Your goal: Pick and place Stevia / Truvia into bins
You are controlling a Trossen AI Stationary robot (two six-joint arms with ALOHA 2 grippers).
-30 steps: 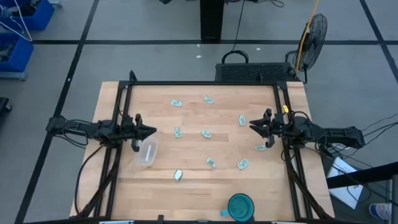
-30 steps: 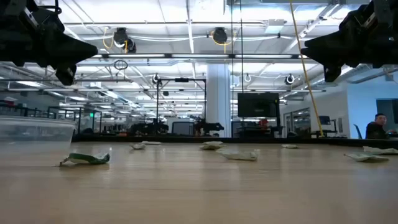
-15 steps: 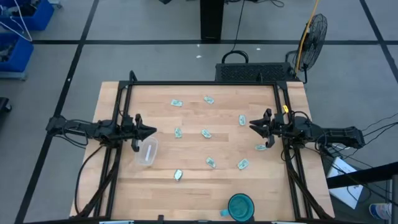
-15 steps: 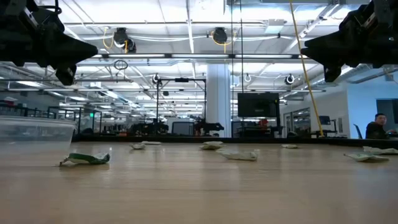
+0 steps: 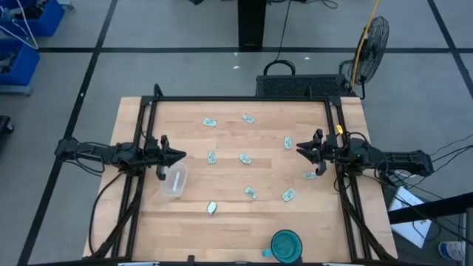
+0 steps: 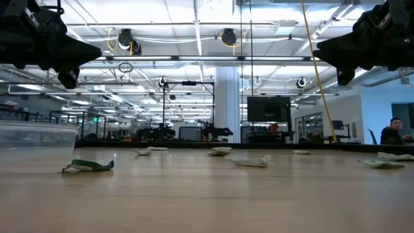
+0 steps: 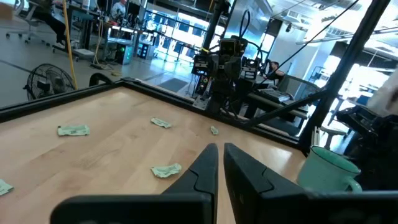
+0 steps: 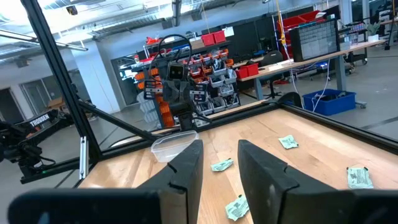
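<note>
Several pale green and white sachets lie flat and scattered on the wooden table, among them one [image 5: 212, 157] near the middle, one [image 5: 310, 175] by the right arm and one [image 5: 211, 207] toward the near edge. The clear tub [image 5: 174, 180] stands on its base at the table's left, just nearer than my left gripper [image 5: 182, 156]. That gripper hovers shut above the table. My right gripper [image 5: 298, 148] hovers open over the right side, with a sachet [image 5: 287, 142] just beside it. The two grippers face each other and neither touches anything.
A teal mug [image 5: 287, 244] stands at the near edge, right of centre. A black frame rail [image 5: 244, 99] runs round the table. The tub [image 8: 175, 144] also shows in the right wrist view. A fan [image 5: 373, 37] stands beyond the far right corner.
</note>
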